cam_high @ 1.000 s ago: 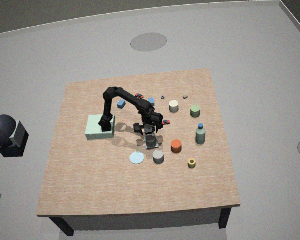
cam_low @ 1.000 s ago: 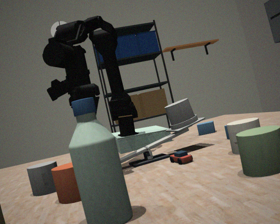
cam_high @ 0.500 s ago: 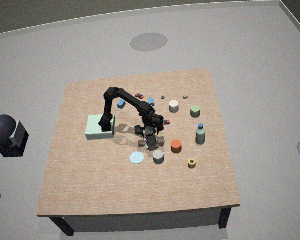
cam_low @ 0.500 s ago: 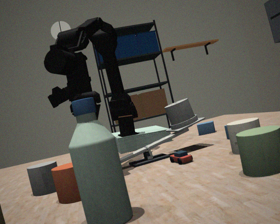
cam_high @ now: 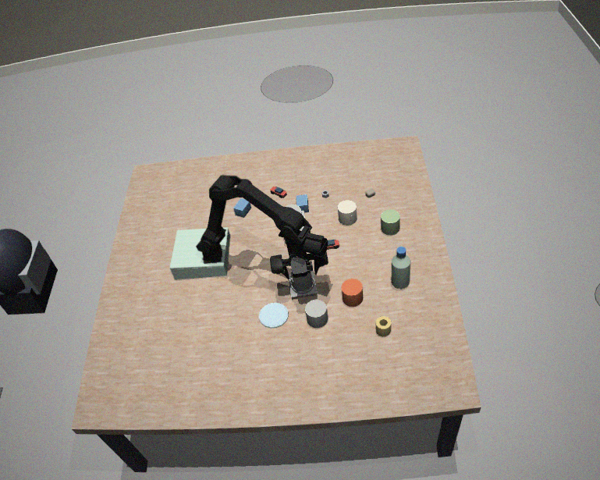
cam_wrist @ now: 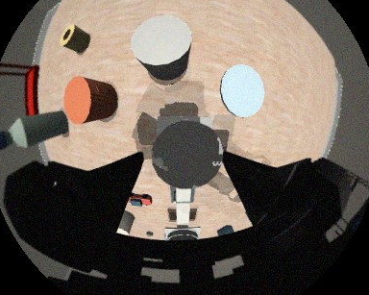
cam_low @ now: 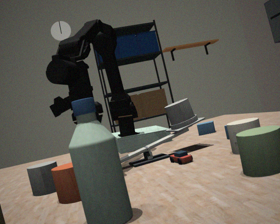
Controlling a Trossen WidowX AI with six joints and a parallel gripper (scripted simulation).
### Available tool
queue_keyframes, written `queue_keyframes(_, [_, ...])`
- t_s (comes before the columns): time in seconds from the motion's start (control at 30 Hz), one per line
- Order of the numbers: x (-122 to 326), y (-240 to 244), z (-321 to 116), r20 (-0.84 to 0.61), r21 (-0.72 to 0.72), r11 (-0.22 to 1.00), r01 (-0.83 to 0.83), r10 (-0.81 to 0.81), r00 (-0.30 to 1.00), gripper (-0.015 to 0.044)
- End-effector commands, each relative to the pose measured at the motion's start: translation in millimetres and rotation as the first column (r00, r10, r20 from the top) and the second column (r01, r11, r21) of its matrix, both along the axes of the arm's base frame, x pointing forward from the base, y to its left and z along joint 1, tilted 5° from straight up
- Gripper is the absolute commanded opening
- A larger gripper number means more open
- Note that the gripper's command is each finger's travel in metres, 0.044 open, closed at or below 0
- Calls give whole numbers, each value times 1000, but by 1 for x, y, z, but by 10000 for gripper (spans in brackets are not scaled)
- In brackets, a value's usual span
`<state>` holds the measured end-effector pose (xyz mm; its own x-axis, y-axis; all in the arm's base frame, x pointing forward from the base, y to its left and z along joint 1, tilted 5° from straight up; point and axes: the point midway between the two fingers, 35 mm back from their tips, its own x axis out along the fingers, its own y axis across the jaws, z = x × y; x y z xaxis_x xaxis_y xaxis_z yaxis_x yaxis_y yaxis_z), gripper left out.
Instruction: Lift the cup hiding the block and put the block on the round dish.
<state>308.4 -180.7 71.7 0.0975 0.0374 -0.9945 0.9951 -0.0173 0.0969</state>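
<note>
1 round grey cup [cam_wrist: 185, 151] under open hand [cam_wrist: 185, 171]

No text can be read anywhere (wall box markings too blurred).

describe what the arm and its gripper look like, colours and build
The arm is matt black all over, built of chunky, boxy links with rounded joint housings, and it stands on a pale green block. No cables or markings show. The gripper is black too, its two fingers broad dark wedges in the wrist view.

wood-grain table [cam_high: 193, 373], matt black arm [cam_high: 262, 202]
</note>
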Motion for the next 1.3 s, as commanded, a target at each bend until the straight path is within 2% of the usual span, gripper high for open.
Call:
queue_keyframes(0.0, [-1,1,-10,-14,4,1000,3,-3,1000,440])
queue_keyframes(0.53, [-1,3,-33,-14,4,1000,3,-3,1000,440])
queue_keyframes(0.6, [-1,3,-33,-14,4,1000,3,-3,1000,388])
queue_keyframes(0.97, [-1,3,-33,-14,4,1000,3,-3,1000,314])
queue_keyframes(1.27, [0,2,-26,-14,4,1000,3,-3,1000,78])
